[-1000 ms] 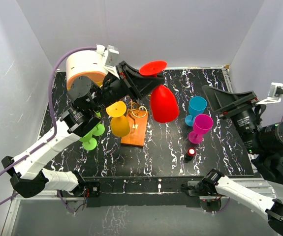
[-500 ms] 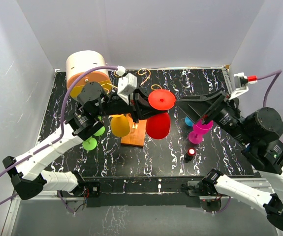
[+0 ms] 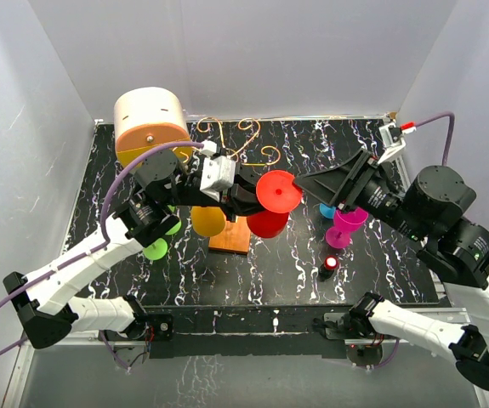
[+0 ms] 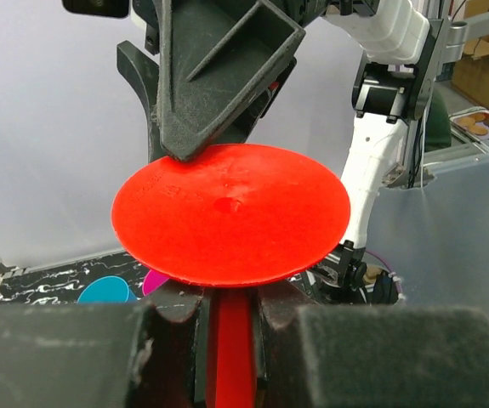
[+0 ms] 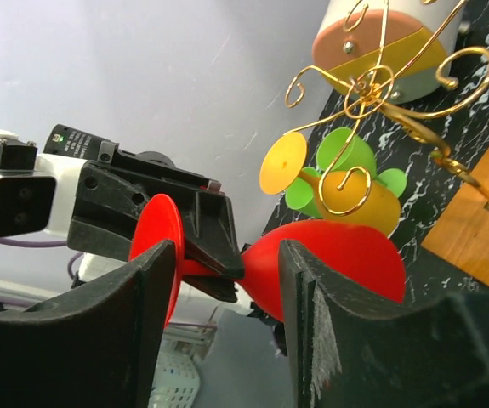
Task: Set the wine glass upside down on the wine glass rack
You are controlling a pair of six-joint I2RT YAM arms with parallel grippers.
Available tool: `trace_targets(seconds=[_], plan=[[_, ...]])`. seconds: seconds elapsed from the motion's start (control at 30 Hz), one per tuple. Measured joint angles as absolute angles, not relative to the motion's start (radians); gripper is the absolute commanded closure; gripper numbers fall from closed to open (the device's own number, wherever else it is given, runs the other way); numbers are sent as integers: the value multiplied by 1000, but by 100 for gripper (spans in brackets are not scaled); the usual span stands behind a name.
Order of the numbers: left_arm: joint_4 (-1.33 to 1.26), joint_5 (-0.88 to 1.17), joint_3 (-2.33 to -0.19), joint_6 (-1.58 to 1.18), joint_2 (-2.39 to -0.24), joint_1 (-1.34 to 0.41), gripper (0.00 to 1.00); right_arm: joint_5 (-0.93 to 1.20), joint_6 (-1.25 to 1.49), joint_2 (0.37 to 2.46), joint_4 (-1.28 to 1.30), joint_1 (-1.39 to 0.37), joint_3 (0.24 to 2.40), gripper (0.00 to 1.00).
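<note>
The red wine glass point(image 3: 269, 223) is upside down in the air, foot point(image 3: 279, 189) on top, beside the gold wire rack point(image 3: 242, 138) on its orange base point(image 3: 230, 238). My left gripper point(image 3: 248, 198) is shut on its stem; in the left wrist view the stem point(image 4: 230, 340) sits between the pads under the foot point(image 4: 231, 212). My right gripper point(image 3: 304, 183) is open at the foot's right edge. In the right wrist view its fingers point(image 5: 133, 314) stand on either side of the glass point(image 5: 329, 255) and the rack point(image 5: 380, 85) shows behind.
A yellow glass point(image 3: 207, 219) is at the rack. Green glasses point(image 3: 155, 247) stand left of it. Teal point(image 3: 326, 209) and magenta point(image 3: 347, 223) glasses stand to the right, under my right arm. A cream-and-orange drum box point(image 3: 149, 126) is at the back left. A small red-topped object point(image 3: 329, 265) lies in front.
My left gripper has swung the red glass down and turned it foot-up near the rack. My right arm has moved left until its open fingers reach the glass's foot.
</note>
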State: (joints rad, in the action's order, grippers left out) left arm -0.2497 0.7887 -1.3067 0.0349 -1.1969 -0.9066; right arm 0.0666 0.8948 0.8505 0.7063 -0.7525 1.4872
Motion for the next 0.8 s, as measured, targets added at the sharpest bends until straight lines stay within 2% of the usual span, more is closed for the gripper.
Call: trace_targets(seconds=[0.1,0.37,0.5,0.6,0.63,0.67,0.7,0.73,0.8], plan=[[-236,798,-1307,64,-1197,-906,100,109,934,865,714,-752,1494,60],[-241,787,-1280,62,-1197,-907,100,174,980,854,710,-752,1462,70],[-259,770,-1243,43,-1197,-907,100,212,1002,855,730,-752,1457,82],[-274,767,-1222,29,-1196,-907,100,229,1020,855,742,-751,1450,97],[-276,768,-1219,25,-1195,-907,91,235,1031,855,739,-751,1443,100],[-284,768,-1214,23,-1193,-907,74,237,1047,855,739,-751,1441,100],[-290,767,-1211,21,-1192,-907,61,241,1060,855,739,-751,1440,100],[-299,762,-1208,15,-1189,-907,51,249,1074,855,736,-751,1439,100],[-307,741,-1190,-3,-1178,-906,38,265,1081,850,723,-752,1439,100]])
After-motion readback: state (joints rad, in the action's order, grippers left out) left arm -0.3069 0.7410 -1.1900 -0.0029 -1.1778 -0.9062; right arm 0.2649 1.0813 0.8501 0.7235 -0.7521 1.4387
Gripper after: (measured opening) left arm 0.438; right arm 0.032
